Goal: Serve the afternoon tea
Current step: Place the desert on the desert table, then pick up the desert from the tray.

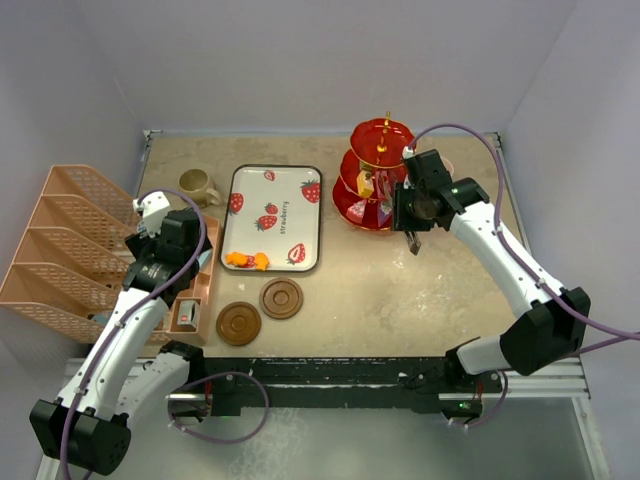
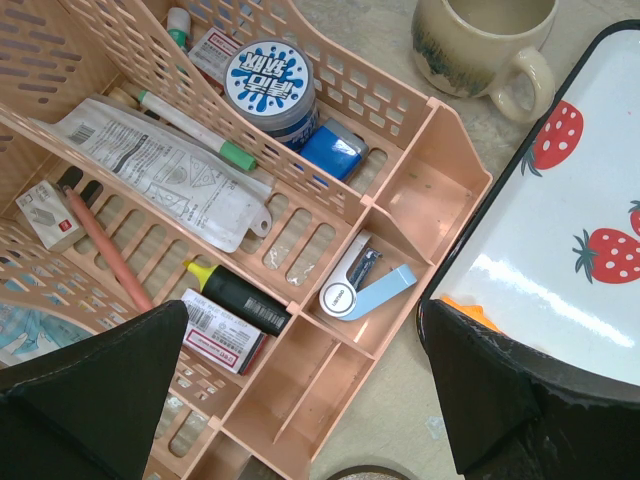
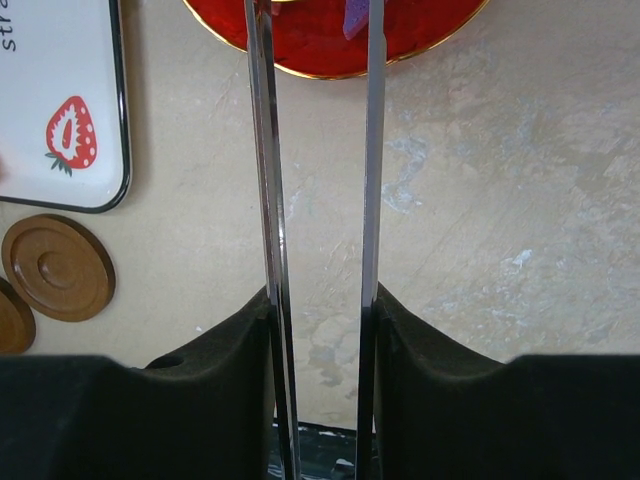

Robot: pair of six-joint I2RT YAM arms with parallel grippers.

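The red three-tier stand (image 1: 378, 175) is at the back right with sweets on its tiers. My right gripper (image 1: 413, 215) is shut on the long metal tweezers (image 3: 372, 150), whose arms stand apart. They reach to the stand's bottom plate (image 3: 320, 40), near a purple sweet (image 3: 357, 20). Orange sweets (image 1: 247, 260) lie on the strawberry tray (image 1: 272, 215). The olive mug (image 1: 197, 185) stands left of the tray. Two brown coasters (image 1: 282, 298) (image 1: 239, 323) lie in front. Only a sliver of the pink mug (image 1: 447, 165) shows behind my right arm. My left gripper (image 2: 300, 390) is open and empty.
A pink desk organizer (image 1: 70, 240) full of stationery fills the left side, and its small compartments (image 2: 400, 230) lie right below my left gripper. The tray's edge (image 2: 560, 240) and the olive mug (image 2: 480, 45) are just to that gripper's right.
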